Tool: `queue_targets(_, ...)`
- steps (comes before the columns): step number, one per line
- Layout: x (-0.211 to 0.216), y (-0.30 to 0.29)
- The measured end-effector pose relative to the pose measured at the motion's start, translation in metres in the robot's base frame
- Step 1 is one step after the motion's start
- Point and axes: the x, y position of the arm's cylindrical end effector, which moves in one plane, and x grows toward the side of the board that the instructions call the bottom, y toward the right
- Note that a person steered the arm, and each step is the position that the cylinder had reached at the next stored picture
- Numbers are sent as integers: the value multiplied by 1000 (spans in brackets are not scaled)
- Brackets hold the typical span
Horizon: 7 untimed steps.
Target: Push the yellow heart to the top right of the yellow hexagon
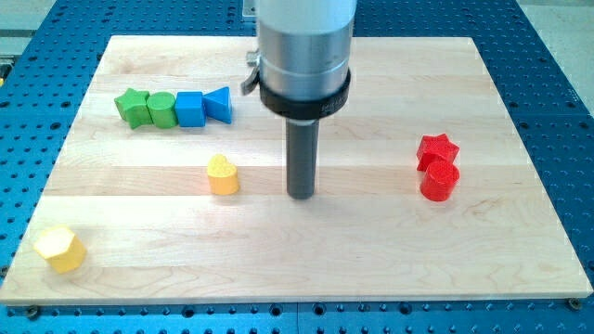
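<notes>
At centre frame, my tip (301,196) rests on the wooden table (371,260), just right of the small yellow heart block (223,175).
No claw here, nothing held. The yellow hexagon block (60,249) sits lower left; I'd circle above the heart and nudge it down-left gently.

bright, even overhead light; soft short shadows, sharp focus throughout.

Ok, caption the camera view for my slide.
My tip rests right of the yellow heart; the yellow hexagon sits bottom left.
</notes>
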Motion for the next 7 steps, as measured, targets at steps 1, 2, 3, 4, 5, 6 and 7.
queue_targets(1, -8, -60)
queue_targets(2, -8, -112)
queue_targets(3, -8, -116)
queue_targets(4, -8, -117)
queue_targets(5, 6, -158)
queue_targets(6, 11, -180)
queue_targets(7, 11, -184)
